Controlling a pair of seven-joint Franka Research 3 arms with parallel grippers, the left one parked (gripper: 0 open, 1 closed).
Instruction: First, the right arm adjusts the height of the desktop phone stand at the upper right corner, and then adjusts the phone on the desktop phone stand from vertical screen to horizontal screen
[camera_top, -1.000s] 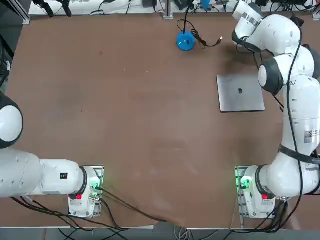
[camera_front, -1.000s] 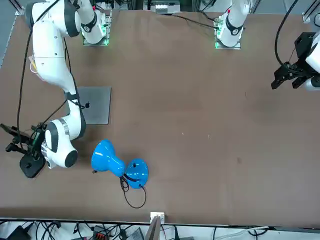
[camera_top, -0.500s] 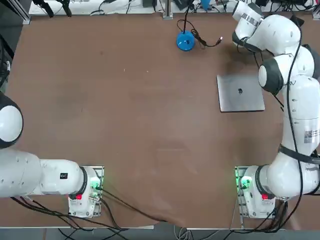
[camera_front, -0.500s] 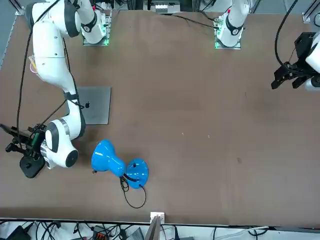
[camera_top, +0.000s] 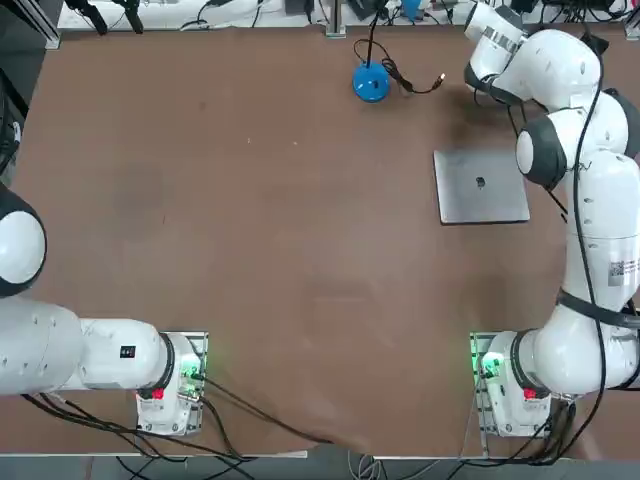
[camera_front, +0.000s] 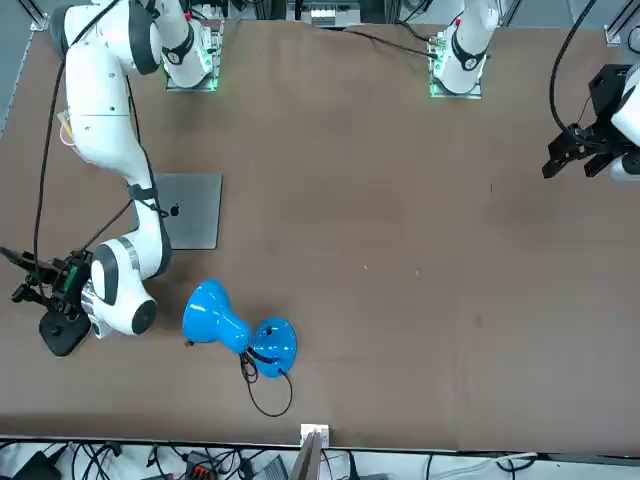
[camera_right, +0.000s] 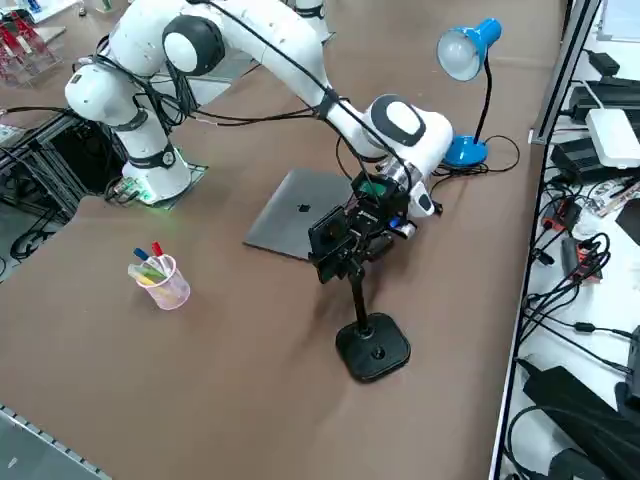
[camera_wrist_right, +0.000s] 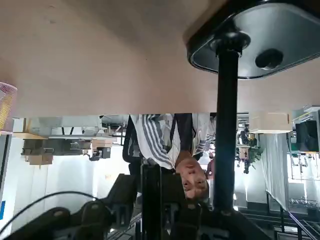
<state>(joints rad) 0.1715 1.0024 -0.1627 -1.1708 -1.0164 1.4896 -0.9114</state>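
A wide brown table (camera_top: 300, 250) fills most of the scene. The right arm (camera_top: 590, 240), large, white and jointed, reaches from its green-lit base along the robot's right side of the table to the far right part. A person (camera_wrist_right: 165, 135) in a striped top shows upside down in the right wrist view, beyond the table's edge. A closed silver laptop (camera_top: 481, 186) with a dark apple logo lies flat near the arm, on its inner side. A bright blue gooseneck lamp (camera_right: 466, 150) stands on a round base near the far edge, its cord looped beside it.

The right gripper (camera_right: 345, 238), black, is low over the far right part of the table, right at the upper part of the phone stand (camera_right: 372, 346). The gripper is about a third open; whether it has hold of anything cannot be told. The stand's black, rounded base rests flat on the table, and its thin pole rises to the gripper. The phone cannot be made out from the dark parts there. A small pinkish mesh cup (camera_right: 169, 284) of pens stands nearer the robot.
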